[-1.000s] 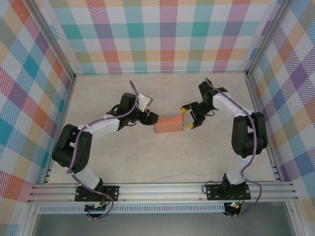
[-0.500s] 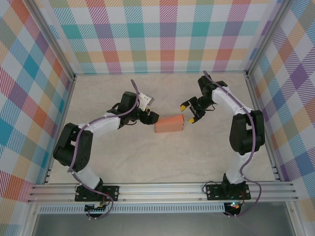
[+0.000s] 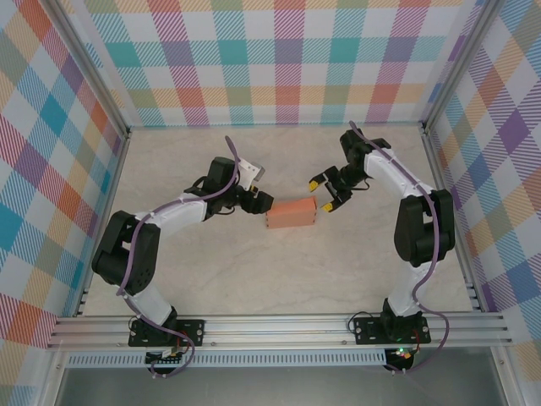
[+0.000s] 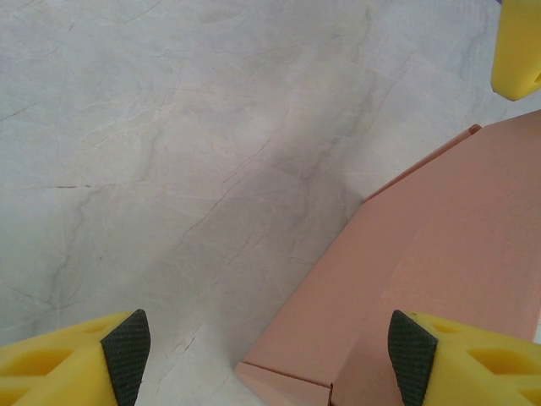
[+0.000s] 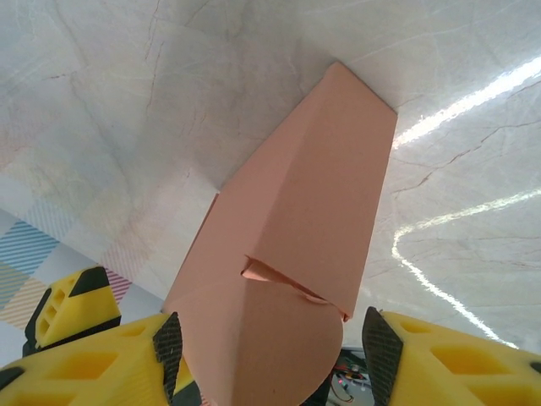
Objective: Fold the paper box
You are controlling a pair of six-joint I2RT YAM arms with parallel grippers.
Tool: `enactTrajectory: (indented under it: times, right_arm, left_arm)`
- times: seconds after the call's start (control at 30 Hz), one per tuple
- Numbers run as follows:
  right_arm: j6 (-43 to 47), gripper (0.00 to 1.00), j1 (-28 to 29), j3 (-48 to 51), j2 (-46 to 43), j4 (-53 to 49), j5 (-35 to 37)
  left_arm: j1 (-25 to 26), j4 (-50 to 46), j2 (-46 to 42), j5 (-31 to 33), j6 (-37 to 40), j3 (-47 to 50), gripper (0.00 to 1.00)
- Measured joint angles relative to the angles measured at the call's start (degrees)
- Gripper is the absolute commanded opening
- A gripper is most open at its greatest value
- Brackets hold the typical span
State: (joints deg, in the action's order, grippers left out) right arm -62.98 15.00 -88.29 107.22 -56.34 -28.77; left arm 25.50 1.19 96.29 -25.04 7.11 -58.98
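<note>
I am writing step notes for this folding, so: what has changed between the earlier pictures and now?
The right tool shifted a little toward the far side of the table, at the right end of the paper box, and its jaws narrowed slightly but are still open. Nothing was taken hold of. The box and the left tool, open at the box's left end, stayed put.
</note>
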Motion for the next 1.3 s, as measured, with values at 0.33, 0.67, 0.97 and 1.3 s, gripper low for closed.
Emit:
enactTrajectory:
  times: [0.33, 0.67, 0.97, 1.3]
  right_arm:
    - [-1.95, 0.52, 0.37, 0.00, 0.00, 1.40, -1.60]
    - [-4.15, 0.48, 0.37, 1.31, 0.85, 2.93, -2.78]
    - [-3.76, 0.57, 0.46, 1.51, 0.87, 3.06, -1.90]
    - [-1.22, 0.72, 0.52, 1.86, -0.17, 0.31, 0.81]
  left_arm:
    - [0.00, 0.02, 0.20, -0.04, 0.00, -0.11, 0.76]
    - [-0.02, -0.42, 0.85, 0.17, 0.04, -0.11, 0.76]
    - [-0.02, -0.39, 0.85, 0.20, 0.02, -0.11, 0.76]
    - [0.00, 0.04, 1.09, 0.13, 0.02, -0.11, 0.76]
